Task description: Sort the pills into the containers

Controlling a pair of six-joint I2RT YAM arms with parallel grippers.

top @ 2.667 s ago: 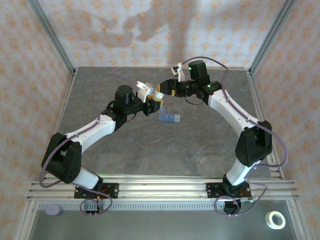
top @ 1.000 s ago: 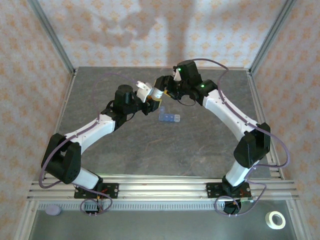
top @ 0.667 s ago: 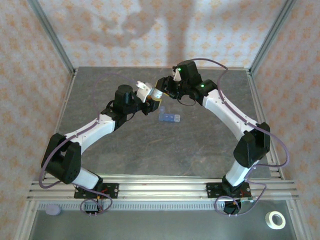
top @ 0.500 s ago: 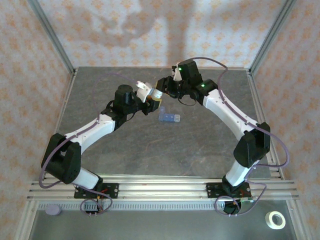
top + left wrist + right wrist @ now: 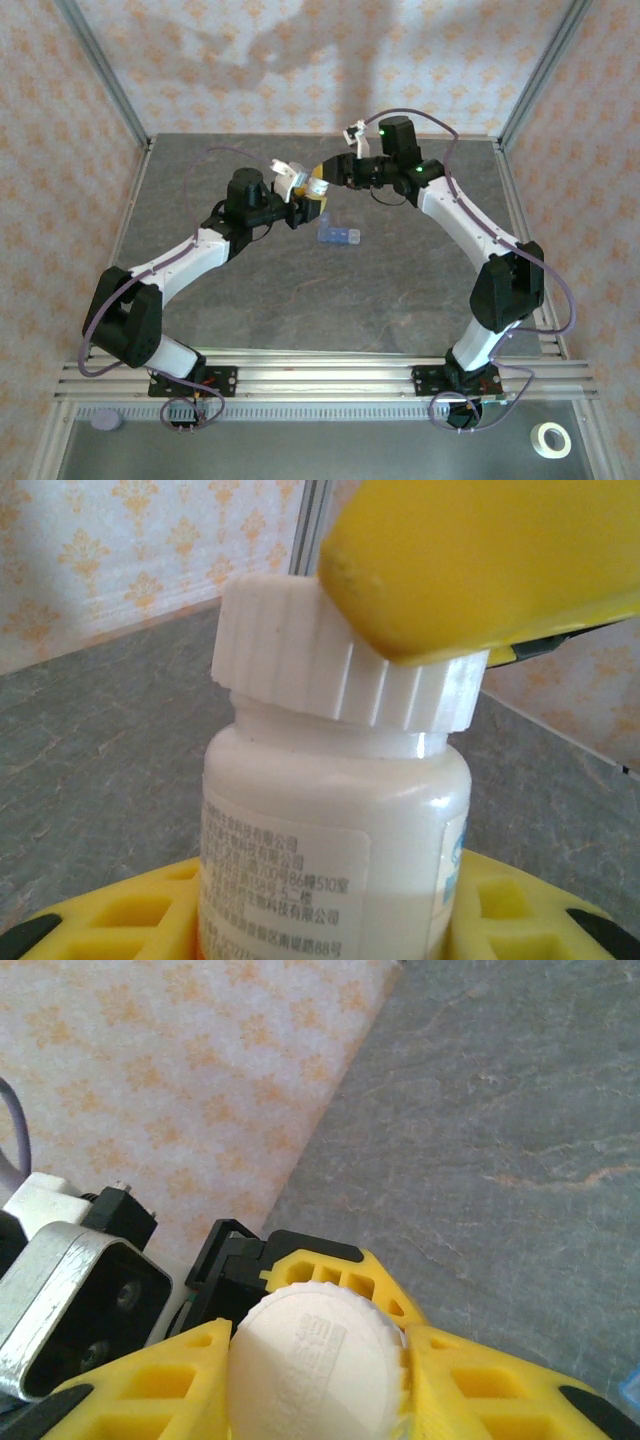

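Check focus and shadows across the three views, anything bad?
Top external: soft, blotchy shadows across the back wall, no glare. Left wrist: bottle label readable, the yellow finger over its cap blurred, too close. Right wrist: table texture crisp, cap slightly soft.

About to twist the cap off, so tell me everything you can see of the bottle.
The bottle is small, white, opaque plastic, with a printed label and a ribbed white cap seated on its neck, slightly tilted. It is held at a tilt, its body clamped between the yellow fingers of the left tool; the right tool grips the cap.
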